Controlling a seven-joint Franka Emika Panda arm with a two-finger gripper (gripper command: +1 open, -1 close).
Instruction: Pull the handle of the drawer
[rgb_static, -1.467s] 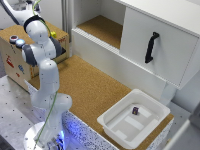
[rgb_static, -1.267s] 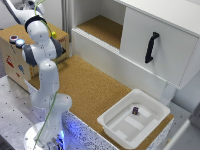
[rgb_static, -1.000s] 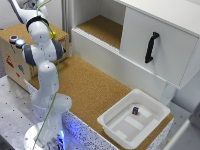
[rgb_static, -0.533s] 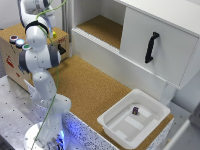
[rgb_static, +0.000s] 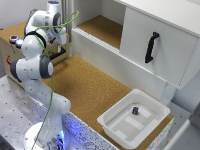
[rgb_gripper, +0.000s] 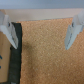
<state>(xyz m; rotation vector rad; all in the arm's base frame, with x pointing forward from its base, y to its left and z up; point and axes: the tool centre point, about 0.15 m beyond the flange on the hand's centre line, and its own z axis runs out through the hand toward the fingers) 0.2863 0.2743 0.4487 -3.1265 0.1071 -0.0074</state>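
Note:
The drawer (rgb_static: 170, 57) is in the wooden box at the exterior view's left. Its handle (rgb_static: 151, 47) is a black bar, level across the box's front. My gripper (rgb_static: 61, 44) hangs at the exterior view's far left, beside the wooden box, near the handle. In the wrist view the gripper (rgb_gripper: 41, 30) is open and empty, its two pale fingers (rgb_gripper: 74, 30) wide apart above the cork surface (rgb_gripper: 45, 55). The handle shows at the wrist view's left, by the left finger.
A shallow white plastic tub (rgb_static: 120, 131) with a small dark object (rgb_static: 135, 110) sits on the cork mat (rgb_static: 90, 85) in front of the white cabinet. A long plain white panel (rgb_static: 112, 57) runs along the mat. The drawer's wooden box (rgb_static: 9, 50) stands at the left.
The arm's upper links have swung down and toward the exterior view's right, bringing the wrist over the cork edge beside the wooden box. The drawer and tub have not moved.

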